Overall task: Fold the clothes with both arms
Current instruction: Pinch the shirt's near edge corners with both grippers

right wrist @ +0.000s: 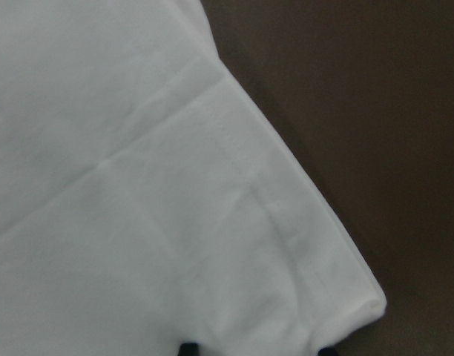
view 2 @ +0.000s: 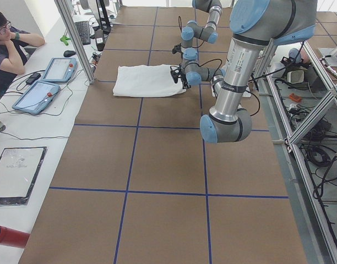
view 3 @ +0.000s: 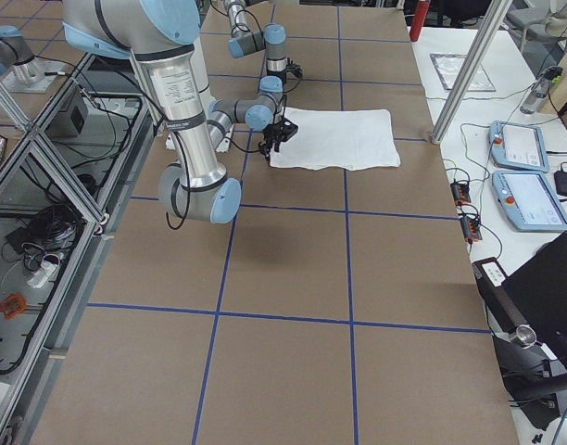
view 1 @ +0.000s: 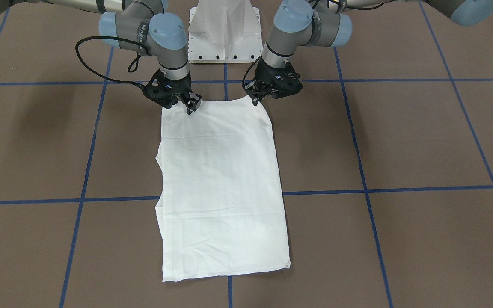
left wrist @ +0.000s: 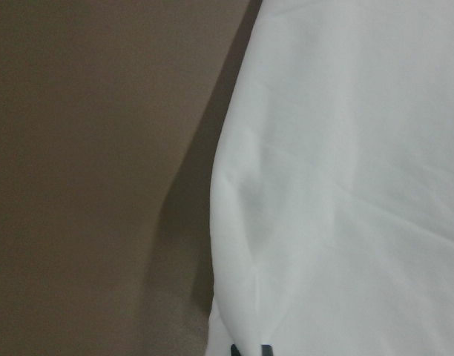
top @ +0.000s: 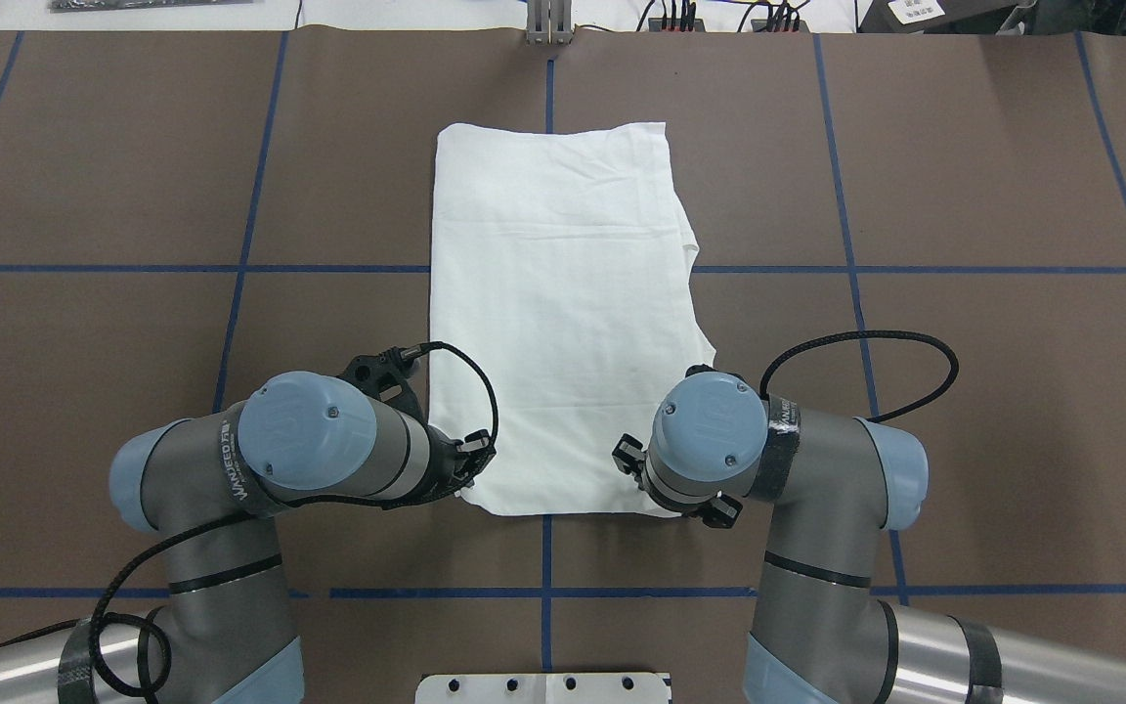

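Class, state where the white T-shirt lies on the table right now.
In the overhead view the white T-shirt lies folded into a long rectangle at the table's middle, its robot-side end between the left gripper and the right gripper.

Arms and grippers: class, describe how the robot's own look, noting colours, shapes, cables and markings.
The left arm and right arm are grey and silver tubes with rounded light blue joint caps. Small dark lettering runs along a grey sleeve. Black cables loop beside the wrists. The left gripper and right gripper are black, with two thin fingers.
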Controlling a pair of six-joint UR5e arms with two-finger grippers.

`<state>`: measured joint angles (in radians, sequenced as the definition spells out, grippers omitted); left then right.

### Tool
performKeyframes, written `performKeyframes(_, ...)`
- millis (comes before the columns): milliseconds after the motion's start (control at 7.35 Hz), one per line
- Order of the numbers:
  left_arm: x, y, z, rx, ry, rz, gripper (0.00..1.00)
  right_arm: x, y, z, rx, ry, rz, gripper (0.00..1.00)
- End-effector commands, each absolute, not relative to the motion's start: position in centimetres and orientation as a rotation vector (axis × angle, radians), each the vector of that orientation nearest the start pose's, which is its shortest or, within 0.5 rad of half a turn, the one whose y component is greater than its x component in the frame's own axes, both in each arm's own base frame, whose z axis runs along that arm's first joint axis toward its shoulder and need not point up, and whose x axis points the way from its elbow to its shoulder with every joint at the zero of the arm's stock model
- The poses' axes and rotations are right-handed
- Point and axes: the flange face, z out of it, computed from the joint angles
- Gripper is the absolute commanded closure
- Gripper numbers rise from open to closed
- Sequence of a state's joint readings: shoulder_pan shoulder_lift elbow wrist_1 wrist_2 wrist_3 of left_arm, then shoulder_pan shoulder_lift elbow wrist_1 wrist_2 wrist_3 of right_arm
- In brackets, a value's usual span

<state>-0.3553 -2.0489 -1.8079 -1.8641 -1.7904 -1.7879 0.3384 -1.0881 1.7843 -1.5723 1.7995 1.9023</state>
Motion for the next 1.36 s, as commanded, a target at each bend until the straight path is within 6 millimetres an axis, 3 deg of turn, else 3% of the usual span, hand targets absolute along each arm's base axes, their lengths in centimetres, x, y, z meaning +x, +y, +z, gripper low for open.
performKeyframes(0,54.8,-32.6,25.0,-0.125,1.025,-0.409,1.0,-56.6,-31.5,29.5,-0.221,-0.705,0.559,0.79)
performKeyframes(408,54.6,-32.8,25.0,-0.124,1.025,-0.412,1.0,-56.4,-31.8,29.0,-0.22,-0.716,0.561,1.0)
performKeyframes(816,54.3,-32.9,24.5,-0.124,1.033,-0.411,1.0,-54.8,-32.7,27.0,-0.217,-0.762,0.572,1.0)
performKeyframes(1224,51.0,-31.5,21.3,-0.133,1.101,-0.387,1.0,-52.3,-31.8,24.8,-0.229,-0.82,0.57,1.0)
